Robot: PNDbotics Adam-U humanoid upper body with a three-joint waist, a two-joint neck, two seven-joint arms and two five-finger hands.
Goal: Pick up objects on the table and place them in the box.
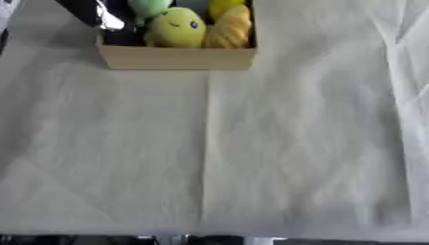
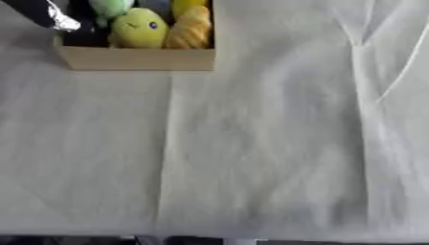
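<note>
Sitting at the far left of the worktop (image 1: 251, 158), a shallow cardboard box (image 1: 176, 57) holds several soft toys packed close together. A round yellow-green plush (image 1: 177, 27) with a small dark eye lies near the middle of the box, touching a golden, ridged plush (image 1: 231, 26) that leans along the box's right wall. Behind them, at the upper edge of the view, a pale green plush (image 1: 151, 6) and a yellow one (image 1: 224, 5) show only in part. A black arm with a silver joint (image 1: 102, 16) comes in from the upper left and reaches toward the box's left corner; this is the robot's left arm, and its left hand cannot be made out clearly, so whether its fingers are straight or curled cannot be told. The right hand shows in neither view. A white cloth covers the worktop, with a straight crease (image 1: 205, 143) running from the box toward the near edge and folds (image 2: 368, 72) at the right side.
</note>
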